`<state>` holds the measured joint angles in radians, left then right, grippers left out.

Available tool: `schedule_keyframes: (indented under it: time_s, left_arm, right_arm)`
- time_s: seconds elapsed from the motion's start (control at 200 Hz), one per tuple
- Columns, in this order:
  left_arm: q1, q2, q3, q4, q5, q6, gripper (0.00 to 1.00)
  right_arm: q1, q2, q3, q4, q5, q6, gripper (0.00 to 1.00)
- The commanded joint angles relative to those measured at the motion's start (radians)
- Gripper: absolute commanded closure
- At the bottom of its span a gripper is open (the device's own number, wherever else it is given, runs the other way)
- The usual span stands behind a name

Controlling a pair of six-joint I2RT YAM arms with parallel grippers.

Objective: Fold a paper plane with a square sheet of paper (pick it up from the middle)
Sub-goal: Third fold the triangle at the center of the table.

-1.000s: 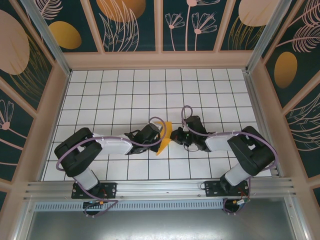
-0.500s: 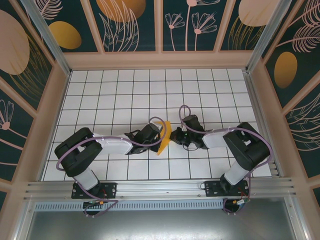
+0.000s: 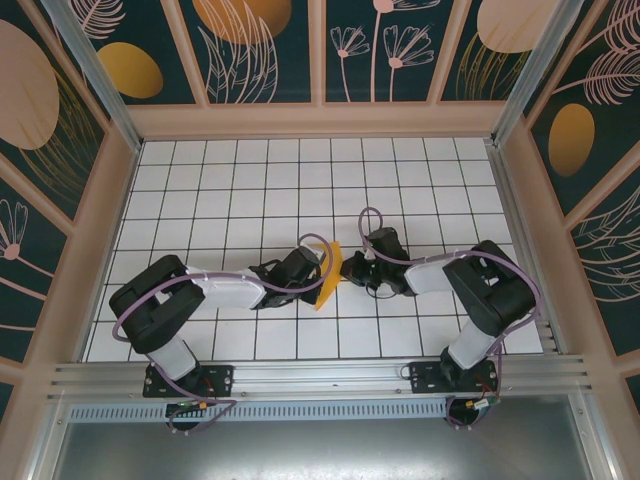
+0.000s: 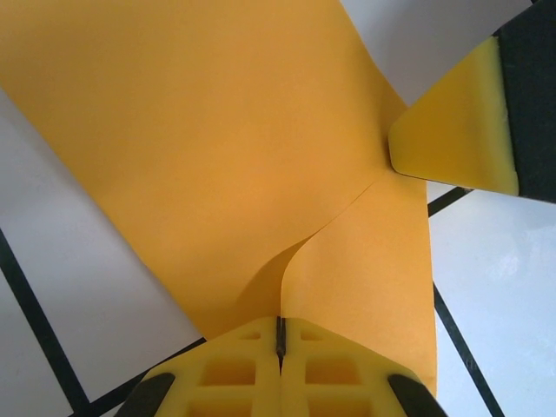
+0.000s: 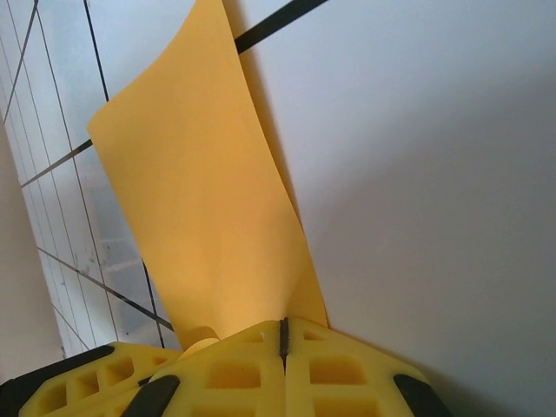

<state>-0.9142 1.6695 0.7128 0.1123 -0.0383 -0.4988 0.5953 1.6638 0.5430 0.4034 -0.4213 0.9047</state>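
Left gripper (image 4: 280,340) was pinched tight on an edge of the square sheet of paper (image 4: 217,156). Right gripper (image 5: 283,334), facing it, was clamped on the same sheet. The orange paper stood curled up between them, mid-way across the white grid table (image 3: 250,190). Leaf-painted wall panels (image 3: 265,50) stood well behind.

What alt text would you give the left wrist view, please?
The square sheet of paper, orange-yellow, crosses the frame, pinched in the shut left gripper at the bottom. Another yellow pad touches it upper right; white gridded table beneath.
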Motion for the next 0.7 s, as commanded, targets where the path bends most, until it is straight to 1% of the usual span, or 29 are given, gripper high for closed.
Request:
schedule_keyframes:
  time_s: [0.0,0.15,0.21,0.355,0.43,0.49,0.58,0.66,0.695]
  left_arm:
    - [0.003,0.034,-0.015,-0.062,0.014,0.008,1.00]
    - [0.004,0.037,-0.012,-0.065,0.012,0.006,1.00]
    - [0.003,0.037,-0.012,-0.065,0.009,0.005,1.00]
    - [0.003,0.038,-0.012,-0.065,0.006,0.005,1.00]
    - [0.004,0.039,-0.012,-0.062,0.008,0.005,1.00]
    - [0.004,0.039,-0.012,-0.061,0.008,0.003,1.00]
    - [0.005,0.038,-0.013,-0.058,0.010,0.001,1.00]
    - [0.003,0.039,-0.011,-0.051,0.009,-0.002,1.00]
    - [0.004,0.074,-0.007,-0.049,0.012,-0.004,1.00]
  right_arm:
    - [0.004,0.020,-0.013,-0.067,0.042,0.014,0.99]
    - [0.005,-0.077,0.001,-0.038,0.019,-0.005,0.99]
    - [0.005,-0.061,-0.005,-0.012,0.003,0.000,0.99]
    - [0.006,0.017,-0.017,-0.010,0.021,0.005,0.99]
    - [0.007,0.020,-0.012,-0.022,0.025,0.001,0.99]
    - [0.015,-0.016,0.002,-0.052,0.032,-0.009,0.99]
    - [0.041,-0.117,0.007,-0.100,0.066,-0.024,0.99]
    - [0.070,-0.197,-0.034,-0.077,0.083,0.004,1.00]
    - [0.083,-0.221,-0.057,-0.062,0.088,0.025,1.00]
